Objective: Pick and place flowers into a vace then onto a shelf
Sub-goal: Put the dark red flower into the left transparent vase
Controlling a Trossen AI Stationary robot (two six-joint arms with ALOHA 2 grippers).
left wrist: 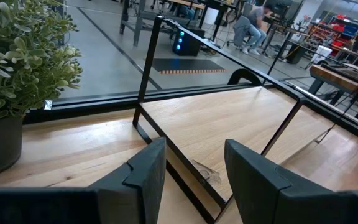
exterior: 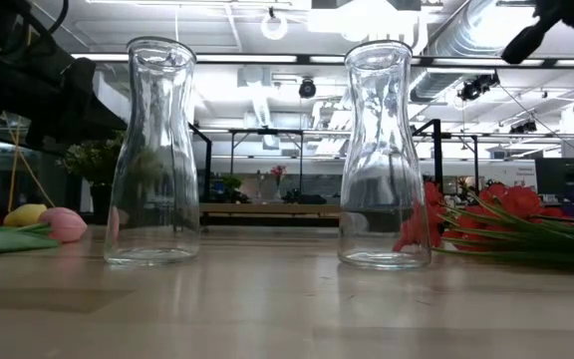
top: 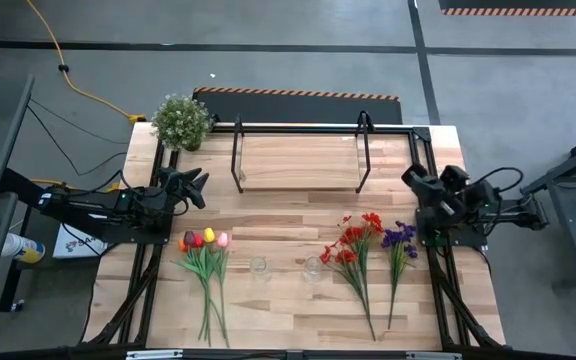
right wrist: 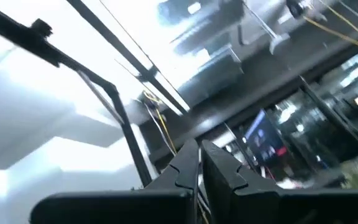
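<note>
The flowers lie flat on the plank table. Tulips (top: 205,240) lie at the near left, their heads (exterior: 38,221) showing in the low view. Red sprays (top: 353,245) and purple sprays (top: 398,238) lie at the near right. Two clear glass vases (top: 259,268) (top: 313,268) stand upright between them, holding nothing. The wooden shelf (top: 298,160) on its black frame stands at the far middle. My left gripper (top: 202,188) hovers open by the shelf's left end. My right gripper (top: 411,178) is shut by the shelf's right end, tipped upward, holding nothing.
A bushy potted plant (top: 181,120) stands at the far left corner, close to my left gripper and beside the shelf (left wrist: 229,124). Black frame rails run along both side edges of the table. Bare planks lie between the shelf and the vases (exterior: 154,150) (exterior: 384,155).
</note>
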